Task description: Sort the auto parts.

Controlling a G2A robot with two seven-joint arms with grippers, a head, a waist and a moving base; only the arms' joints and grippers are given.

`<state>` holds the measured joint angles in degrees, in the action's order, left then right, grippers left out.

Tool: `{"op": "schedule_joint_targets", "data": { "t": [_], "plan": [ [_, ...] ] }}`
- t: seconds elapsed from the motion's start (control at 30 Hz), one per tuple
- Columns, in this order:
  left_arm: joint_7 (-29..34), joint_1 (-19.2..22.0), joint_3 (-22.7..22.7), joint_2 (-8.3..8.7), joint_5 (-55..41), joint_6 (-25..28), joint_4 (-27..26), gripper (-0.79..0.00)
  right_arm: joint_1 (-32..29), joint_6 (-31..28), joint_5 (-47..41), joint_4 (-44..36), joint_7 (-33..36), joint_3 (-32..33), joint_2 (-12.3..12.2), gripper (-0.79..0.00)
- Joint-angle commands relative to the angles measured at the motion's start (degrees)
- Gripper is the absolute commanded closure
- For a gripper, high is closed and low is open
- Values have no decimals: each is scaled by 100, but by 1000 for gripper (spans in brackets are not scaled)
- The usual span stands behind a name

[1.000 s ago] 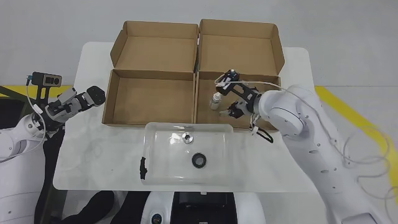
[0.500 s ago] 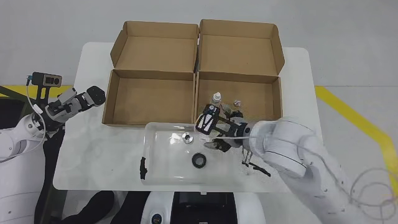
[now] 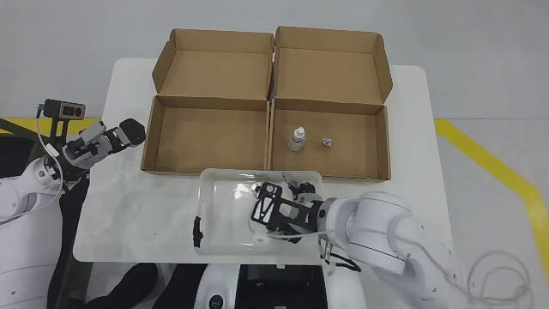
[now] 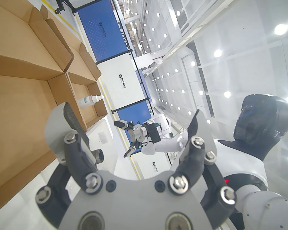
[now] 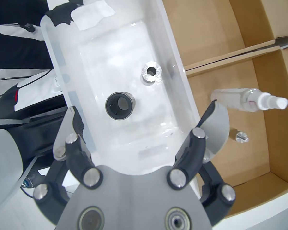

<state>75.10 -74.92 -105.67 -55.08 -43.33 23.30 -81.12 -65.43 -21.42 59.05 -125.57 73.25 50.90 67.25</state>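
Hovering over the clear bin, right gripper is held open, empty; black bushing is found beneath the gap of its jaws, bore upward

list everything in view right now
left box: 1, brown cardboard, open, far side of table
right box: 1, brown cardboard, open, beside it
spray bottle: 1, clear, white cap, in right box
small metal part: 1, silver, beside the bottle
bin: 1, clear plastic, before the boxes
bushing: 1, silver, in bin
ring: 1, black, in bin
tape: 1, black, on bin rim
table: 1, white
left gripper: open, left of left box
right gripper: open, above bin
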Motion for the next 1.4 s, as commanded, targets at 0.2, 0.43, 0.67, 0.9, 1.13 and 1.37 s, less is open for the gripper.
{"op": "schedule_joint_targets", "data": {
  "t": [0.2,0.43,0.67,0.9,1.13,1.37],
  "plan": [
    [0,0,0,0,0,0,0,-785,-4,-71,6,206,-8,-177,-7,-723],
    [0,0,0,0,0,0,0,-785,32,-174,-99,519,-201,-194,-17,-631],
    [0,0,0,0,0,0,0,-785,104,-187,-136,783,-232,-282,-15,-619],
    [0,0,0,0,0,0,0,-785,119,-133,-175,1003,-231,-366,-16,-579],
    [0,0,0,0,0,0,0,-785,147,-130,-220,1202,-311,-406,-19,-529],
    [0,0,0,0,0,0,0,-785,190,-127,-276,1349,-335,-486,-15,-511]
  ]
}}
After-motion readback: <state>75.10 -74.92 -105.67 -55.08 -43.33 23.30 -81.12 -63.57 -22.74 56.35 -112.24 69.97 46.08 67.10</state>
